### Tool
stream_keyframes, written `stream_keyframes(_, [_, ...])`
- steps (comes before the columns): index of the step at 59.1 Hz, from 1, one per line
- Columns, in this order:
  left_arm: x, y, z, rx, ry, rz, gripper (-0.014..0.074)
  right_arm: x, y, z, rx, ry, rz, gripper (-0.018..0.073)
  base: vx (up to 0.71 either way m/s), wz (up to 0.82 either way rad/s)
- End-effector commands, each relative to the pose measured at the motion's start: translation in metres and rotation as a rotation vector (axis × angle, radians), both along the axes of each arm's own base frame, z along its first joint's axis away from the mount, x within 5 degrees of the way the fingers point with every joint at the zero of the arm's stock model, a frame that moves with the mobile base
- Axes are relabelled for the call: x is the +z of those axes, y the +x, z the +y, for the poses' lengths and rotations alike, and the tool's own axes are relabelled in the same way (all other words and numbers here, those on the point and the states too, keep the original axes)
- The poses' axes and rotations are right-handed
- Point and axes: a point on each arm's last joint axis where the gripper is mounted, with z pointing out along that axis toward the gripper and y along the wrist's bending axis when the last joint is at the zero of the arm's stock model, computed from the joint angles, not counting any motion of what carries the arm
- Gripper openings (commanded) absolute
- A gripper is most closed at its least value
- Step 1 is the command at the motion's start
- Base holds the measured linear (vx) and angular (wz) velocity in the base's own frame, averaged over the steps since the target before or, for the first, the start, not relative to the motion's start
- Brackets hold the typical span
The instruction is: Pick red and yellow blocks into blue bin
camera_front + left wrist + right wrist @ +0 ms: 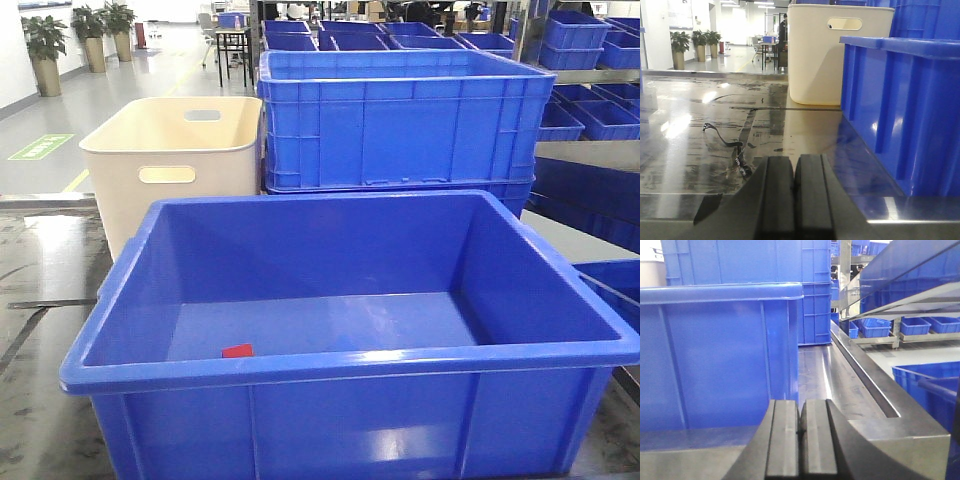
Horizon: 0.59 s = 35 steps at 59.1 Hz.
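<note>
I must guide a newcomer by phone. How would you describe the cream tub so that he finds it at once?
Start at the big blue bin nearest the camera. Behind its left corner stands the cream tub, beside a taller ribbed blue crate. Only it is cream, with handle slots.

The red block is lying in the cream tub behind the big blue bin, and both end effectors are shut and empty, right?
Not quite. The red block lies on the floor of the big blue bin, near its front wall, as the exterior front-facing view shows; the cream tub behind holds no block that shows. The left end effector and right end effector are indeed shut and empty.
</note>
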Motion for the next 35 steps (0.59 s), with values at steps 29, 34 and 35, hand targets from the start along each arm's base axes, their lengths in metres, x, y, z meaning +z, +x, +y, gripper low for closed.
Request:
stream_keyframes(29, [0.0144, -0.0032, 0.0000, -0.001, -0.001, -0.121, 0.0002, 0.0066, -0.0014, -0.0005, -0.008, -0.009, -0.094, -0.0010, 0.00, 0.00])
stream_keyframes(34, [0.0144, -0.0032, 0.0000, -0.001, -0.001, -0.121, 0.0002, 0.0066, -0.0014, -0.0005, -0.008, -0.009, -0.094, -0.0010, 0.00, 0.00])
stream_keyframes(35, [0.0144, -0.0032, 0.0000, -0.001, -0.001, -0.121, 0.0002, 0.0066, -0.0014, -0.0005, -0.008, -0.009, -0.094, -0.0010, 0.00, 0.00])
